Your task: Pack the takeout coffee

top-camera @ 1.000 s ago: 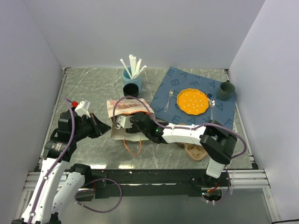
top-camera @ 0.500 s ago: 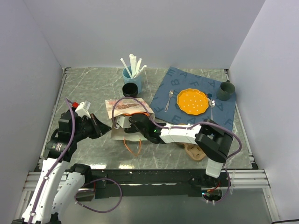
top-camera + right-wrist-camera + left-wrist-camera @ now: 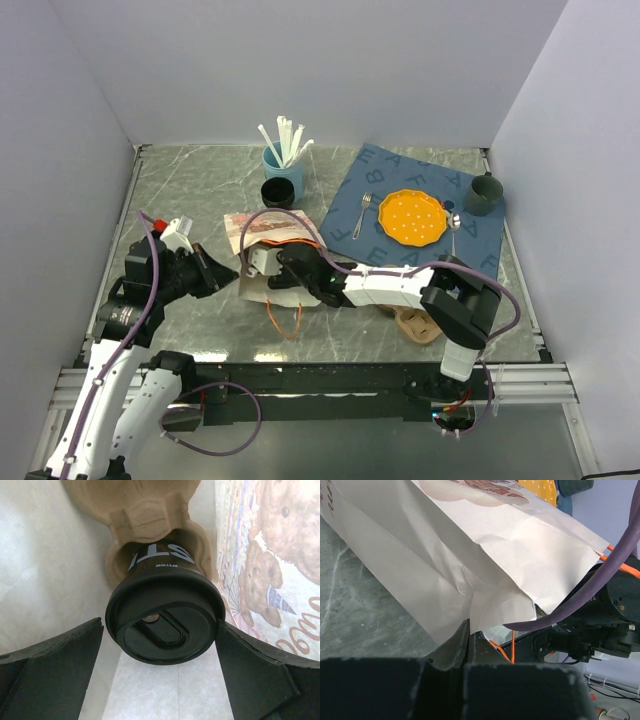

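The takeout coffee [image 3: 165, 625], a black cup with a black lid, sits in a brown pulp carrier [image 3: 145, 515] inside the white paper bag [image 3: 262, 228]. My right gripper [image 3: 160, 630] is open, one finger on each side of the lid. The right finger [image 3: 260, 670] is at the lid's rim and the left finger [image 3: 50, 670] stands a little clear. From above the cup is hidden; the right gripper [image 3: 283, 268] reaches into the bag's mouth. My left gripper [image 3: 468, 632] is shut on the bag's paper edge [image 3: 495, 610], next to an orange handle [image 3: 512, 645].
A light-blue straw cup [image 3: 281, 158] and a lidless black cup [image 3: 279, 192] stand behind the bag. On the blue placemat [image 3: 385, 170] lie an orange plate [image 3: 412, 217], a fork [image 3: 362, 213] and a spoon [image 3: 453, 228], with a grey-green mug [image 3: 483, 194] at its corner. A second pulp carrier [image 3: 418, 323] lies near the right arm.
The right gripper's jaws have spread wider and let go of the cup's lid. The right arm shifted slightly at the bag's mouth. The left gripper keeps holding the bag.
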Robot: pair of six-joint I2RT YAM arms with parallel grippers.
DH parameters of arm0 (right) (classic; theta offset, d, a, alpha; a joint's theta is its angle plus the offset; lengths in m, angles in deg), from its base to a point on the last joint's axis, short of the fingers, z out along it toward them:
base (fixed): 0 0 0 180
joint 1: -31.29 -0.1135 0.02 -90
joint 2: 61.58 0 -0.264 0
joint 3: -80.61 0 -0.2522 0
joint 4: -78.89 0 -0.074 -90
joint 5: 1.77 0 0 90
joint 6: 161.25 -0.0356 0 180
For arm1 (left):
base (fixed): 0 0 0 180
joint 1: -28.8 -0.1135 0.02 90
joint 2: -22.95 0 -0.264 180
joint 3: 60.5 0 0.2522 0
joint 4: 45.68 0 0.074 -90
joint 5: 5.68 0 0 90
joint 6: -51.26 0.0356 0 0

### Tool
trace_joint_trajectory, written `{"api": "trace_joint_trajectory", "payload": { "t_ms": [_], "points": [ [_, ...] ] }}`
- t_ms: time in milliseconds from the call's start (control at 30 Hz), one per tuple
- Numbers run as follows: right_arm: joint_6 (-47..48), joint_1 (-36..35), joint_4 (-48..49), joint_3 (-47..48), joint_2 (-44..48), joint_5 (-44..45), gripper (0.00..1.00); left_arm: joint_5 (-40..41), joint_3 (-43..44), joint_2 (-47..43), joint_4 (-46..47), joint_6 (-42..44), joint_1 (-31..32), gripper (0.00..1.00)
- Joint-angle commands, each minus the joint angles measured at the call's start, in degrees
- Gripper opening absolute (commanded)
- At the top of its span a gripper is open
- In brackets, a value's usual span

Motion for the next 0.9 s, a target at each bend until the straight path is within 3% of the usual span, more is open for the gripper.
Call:
{"api": "trace_joint_trajectory", "payload": {
  "t_ms": [0, 167, 567, 867],
  "points": [
    [-1.22, 0.70, -4.53, 2.23, 4.44, -0.12, 1.00, 0.84, 4.21, 0.76, -0.30, -2.12, 0.15, 0.01],
    [-3.15, 0.70, -13.30, 4.25, 8.22, -4.32, 0.94, 2.25, 7.38, 3.22, -3.82, -1.94, 0.06, 0.02],
    [-5.87, 0.70, -29.49, 5.75, 15.95, -12.33, 0.97, 2.43, 14.23, 4.54, -10.94, -1.24, 0.06, 0.04],
    [-7.19, 0.62, -40.04, 10.32, 17.98, -18.48, 0.90, 1.99, 16.61, 4.46, -13.75, -0.89, 0.15, 0.05]
  ]
}}
